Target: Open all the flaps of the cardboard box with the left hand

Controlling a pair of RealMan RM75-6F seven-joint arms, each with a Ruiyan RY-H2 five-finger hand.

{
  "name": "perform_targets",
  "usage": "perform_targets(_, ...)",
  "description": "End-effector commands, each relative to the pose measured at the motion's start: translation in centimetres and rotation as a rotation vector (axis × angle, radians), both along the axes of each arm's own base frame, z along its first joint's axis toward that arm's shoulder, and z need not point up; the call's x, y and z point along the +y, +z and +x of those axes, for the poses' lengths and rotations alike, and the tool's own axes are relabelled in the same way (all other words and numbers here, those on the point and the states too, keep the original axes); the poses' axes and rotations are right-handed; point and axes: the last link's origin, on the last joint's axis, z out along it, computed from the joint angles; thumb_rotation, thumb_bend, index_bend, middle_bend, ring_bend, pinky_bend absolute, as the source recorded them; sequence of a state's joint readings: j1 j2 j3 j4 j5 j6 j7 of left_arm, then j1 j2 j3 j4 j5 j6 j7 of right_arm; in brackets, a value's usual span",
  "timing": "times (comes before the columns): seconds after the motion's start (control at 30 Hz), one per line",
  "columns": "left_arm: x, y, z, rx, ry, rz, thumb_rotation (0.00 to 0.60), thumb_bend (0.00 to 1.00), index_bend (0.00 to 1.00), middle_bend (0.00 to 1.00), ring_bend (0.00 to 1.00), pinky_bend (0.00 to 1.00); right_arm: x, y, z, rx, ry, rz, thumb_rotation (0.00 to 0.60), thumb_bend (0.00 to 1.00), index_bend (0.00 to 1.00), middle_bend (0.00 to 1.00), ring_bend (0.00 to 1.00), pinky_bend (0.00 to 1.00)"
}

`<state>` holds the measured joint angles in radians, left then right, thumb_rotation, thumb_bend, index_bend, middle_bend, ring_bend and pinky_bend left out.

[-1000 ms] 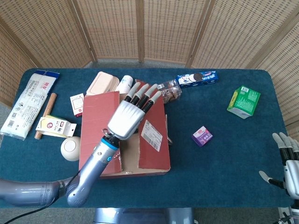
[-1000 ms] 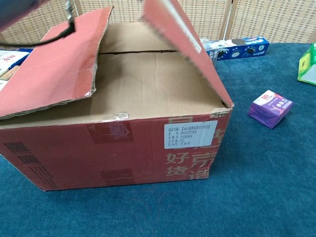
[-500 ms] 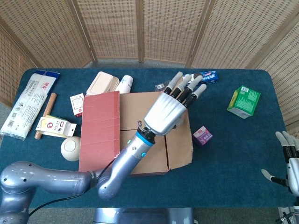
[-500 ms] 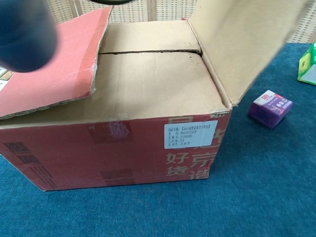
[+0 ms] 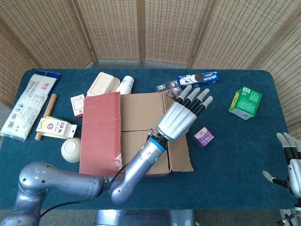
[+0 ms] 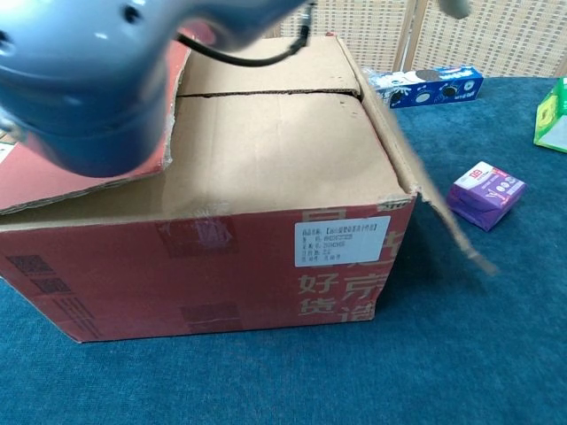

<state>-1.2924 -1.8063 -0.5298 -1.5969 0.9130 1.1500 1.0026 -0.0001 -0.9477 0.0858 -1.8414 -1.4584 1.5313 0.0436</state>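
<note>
The red and brown cardboard box (image 5: 134, 136) is set left of centre on the blue-covered tabletop (image 5: 235, 150). Its right outer flap (image 5: 178, 141) is folded out past the box's right edge and, in the chest view, hangs down that side; the red left outer flap (image 5: 99, 132) lies half-raised over the box's left part, and the two brown inner flaps (image 6: 275, 133) are seen closed beneath.

The risks are judged as follows. The left flap could drop shut if it is only nudged rather than pushed past vertical. The small purple packet (image 5: 203, 137), just right of the box, could be struck by the opened flap or by a sweeping arm. The inner flaps meet at a narrow seam, so fingers could slide over it without catching an edge.

The left hand (image 5: 182, 117) is held above the box's right edge, its fingers (image 5: 195, 98) extended and slightly apart, with nothing held; contact with the flap cannot be told. The right hand (image 5: 290, 165), far right of the box, is spread and holds nothing.
</note>
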Motion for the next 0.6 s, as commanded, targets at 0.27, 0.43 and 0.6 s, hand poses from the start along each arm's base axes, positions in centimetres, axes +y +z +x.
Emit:
perform_targets(0.27,0.7,2.5,-6.1,0.231,0.252,-0.098,0.600,0.08,0.00,0.00,0.00,0.07,0.2,-0.3,0.3,0.005,0.008,0.007,0.600,0.00,0.00,0.00,0.00,0.00)
perform_targets(0.43,0.7,2.7,-7.1,0.313,0.296,-0.116,0.600,0.08,0.00,0.00,0.00,0.07,0.2,-0.4,0.3,0.009,0.009,0.010,0.600,0.00,0.00,0.00,0.00,0.00)
perform_targets(0.6,0.4,2.4,-7.9,0.385,0.329,-0.119,0.600,0.08,0.00,0.00,0.00,0.07,0.1,-0.4,0.2,0.009,0.005,0.009,0.600,0.00,0.00,0.00,0.00,0.00)
